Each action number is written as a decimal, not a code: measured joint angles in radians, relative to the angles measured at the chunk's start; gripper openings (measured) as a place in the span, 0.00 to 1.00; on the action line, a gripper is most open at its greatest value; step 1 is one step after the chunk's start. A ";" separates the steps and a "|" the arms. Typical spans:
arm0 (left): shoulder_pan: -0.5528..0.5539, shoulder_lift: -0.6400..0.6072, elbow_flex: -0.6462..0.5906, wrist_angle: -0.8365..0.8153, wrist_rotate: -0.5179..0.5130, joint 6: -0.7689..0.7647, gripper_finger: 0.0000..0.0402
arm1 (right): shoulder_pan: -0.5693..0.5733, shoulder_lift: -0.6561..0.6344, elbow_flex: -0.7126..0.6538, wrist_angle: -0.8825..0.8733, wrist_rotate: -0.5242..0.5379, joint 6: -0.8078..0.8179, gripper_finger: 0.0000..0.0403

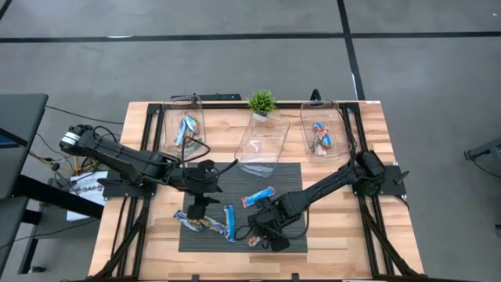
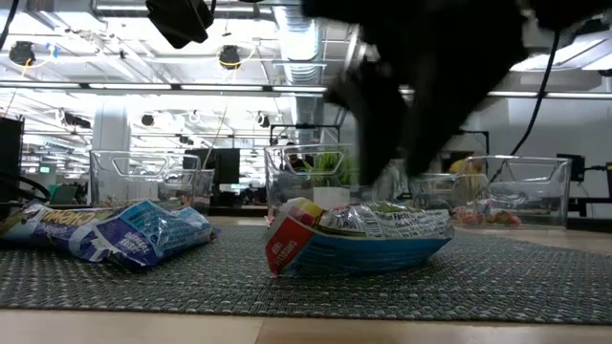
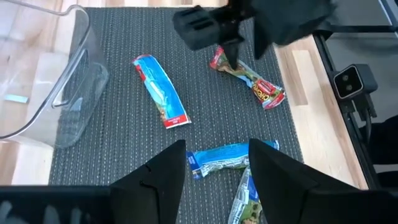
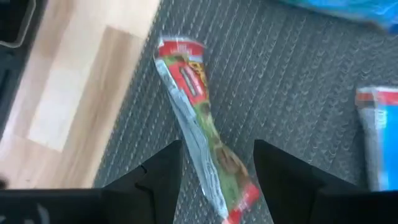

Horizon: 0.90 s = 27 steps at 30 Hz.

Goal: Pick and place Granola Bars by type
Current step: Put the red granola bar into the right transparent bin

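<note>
right gripper (image 4: 214,171) held open over red bar (image 4: 199,124) on mat (image 4: 298,81) | left gripper (image 3: 214,165) held open above blue bar (image 3: 227,157)

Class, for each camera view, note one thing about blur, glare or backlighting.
Low view: right arm is a dark backlit silhouette against bright ceiling lights. Right wrist view: red-ended bar looks soft. High view: clear tubs show faint glare. Left wrist view: bars appear sharp.
</note>
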 joint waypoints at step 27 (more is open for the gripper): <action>0.000 -0.001 0.000 0.000 -0.002 -0.018 0.42 | -0.041 0.101 0.039 -0.031 -0.135 0.086 0.03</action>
